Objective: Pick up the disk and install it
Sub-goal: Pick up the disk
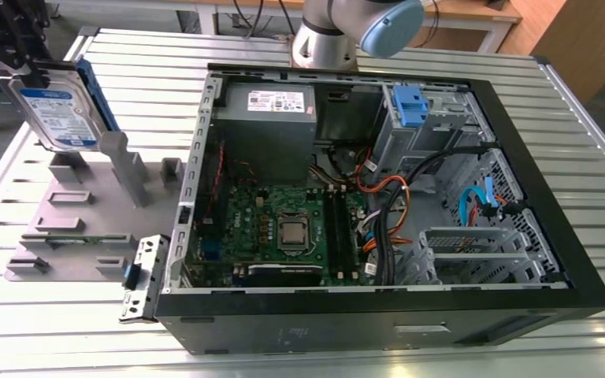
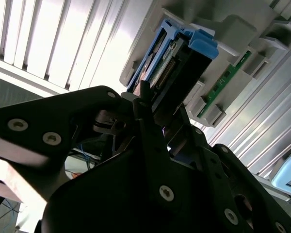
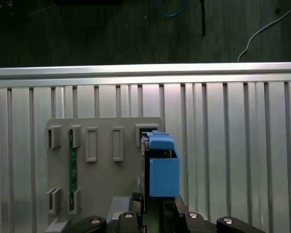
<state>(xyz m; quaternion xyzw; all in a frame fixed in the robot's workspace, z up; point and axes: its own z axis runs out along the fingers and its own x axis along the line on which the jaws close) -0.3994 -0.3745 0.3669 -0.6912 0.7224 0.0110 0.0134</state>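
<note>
- A slatted metal table [image 1: 155,71] is topped by an open computer case [image 1: 387,236], toward the exterior view's right.
- The arm [image 1: 345,31] is seen beyond the case's far side.
- A grey fixture [image 1: 82,220] is placed beside the case, on the exterior view's left.
- The disk [image 1: 61,106] is held on edge, tilted, over the fixture's far end.
- The gripper [image 2: 162,104] is clamped on the disk's upper edge, wrist pointed downward.

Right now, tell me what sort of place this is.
Probably a robotics lab or workshop bench set up for computer assembly: an opened desktop computer case with its motherboard exposed lies on a slatted metal table, and the tool holds the disk at a grey parts fixture beside it.
</note>
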